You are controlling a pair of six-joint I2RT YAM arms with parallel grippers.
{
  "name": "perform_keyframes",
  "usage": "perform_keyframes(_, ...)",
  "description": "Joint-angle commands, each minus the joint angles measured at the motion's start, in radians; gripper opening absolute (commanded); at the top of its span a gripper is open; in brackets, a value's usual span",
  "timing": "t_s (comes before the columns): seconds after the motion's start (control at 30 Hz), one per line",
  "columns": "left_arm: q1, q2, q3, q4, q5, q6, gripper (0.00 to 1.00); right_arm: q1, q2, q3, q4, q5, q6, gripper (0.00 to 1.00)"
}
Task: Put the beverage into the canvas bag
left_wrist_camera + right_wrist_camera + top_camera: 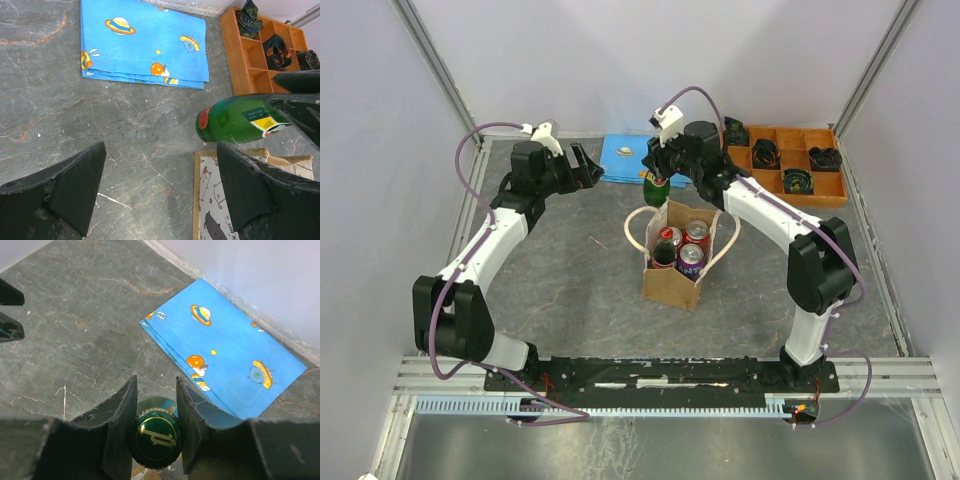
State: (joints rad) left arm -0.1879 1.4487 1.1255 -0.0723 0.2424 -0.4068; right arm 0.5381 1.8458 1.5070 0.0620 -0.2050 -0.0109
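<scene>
Soft, even overhead light falls on the grey bench [570, 300], casting faint shadows. In its wrist view the left tool [161, 145] has dark, soft-edged fingers [65, 190].

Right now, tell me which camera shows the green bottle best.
The left wrist view: the green bottle shows side-on, body and label clear. The right wrist view shows only its cap, clamped in the right gripper. The top view shows it small, partly under that gripper, by the canvas bag.
</scene>
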Motion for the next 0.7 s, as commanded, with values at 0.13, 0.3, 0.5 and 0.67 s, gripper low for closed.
perform_keyframes(0.13,-0.010,0.002,0.042,0.041,0.031,-0.051,0.97,-0.024,-0.198,0.124,0.052,0.013,-0.053,0.00)
perform_keyframes(0.3,-0.012,0.009,0.045,0.040,0.033,-0.047,0.97,-0.025,-0.278,0.111,-0.022,0.021,-0.083,0.00)
perform_keyframes(0.5,-0.013,0.001,0.040,0.034,0.027,-0.035,0.97,-0.026,-0.382,0.093,-0.133,0.028,-0.101,0.00)
perform_keyframes(0.67,-0.016,-0.007,0.036,0.030,0.030,-0.033,0.97,-0.025,-0.480,0.030,-0.201,0.038,-0.082,0.00)
